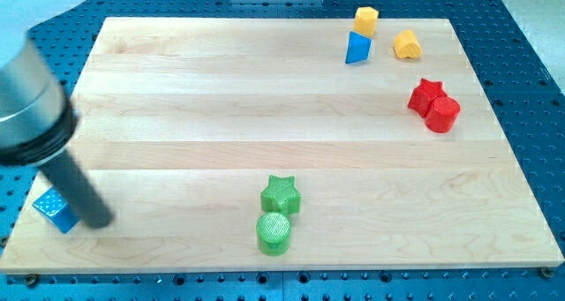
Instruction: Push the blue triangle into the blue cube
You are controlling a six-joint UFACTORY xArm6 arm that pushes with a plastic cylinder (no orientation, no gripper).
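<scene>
The blue triangle [357, 48] lies near the view's top right, just below a yellow block [365, 20]. The blue cube [55, 210] sits at the board's bottom left corner. My rod comes in from the view's left and its tip [99, 221] rests on the board just right of the blue cube, touching or nearly touching it. The tip is far from the blue triangle.
A yellow heart-like block [407, 45] lies right of the blue triangle. A red star [426, 94] and a red cylinder [442, 114] sit at the right. A green star [281, 195] and a green cylinder [274, 232] sit at bottom centre. The wooden board [221, 116] rests on a blue perforated table.
</scene>
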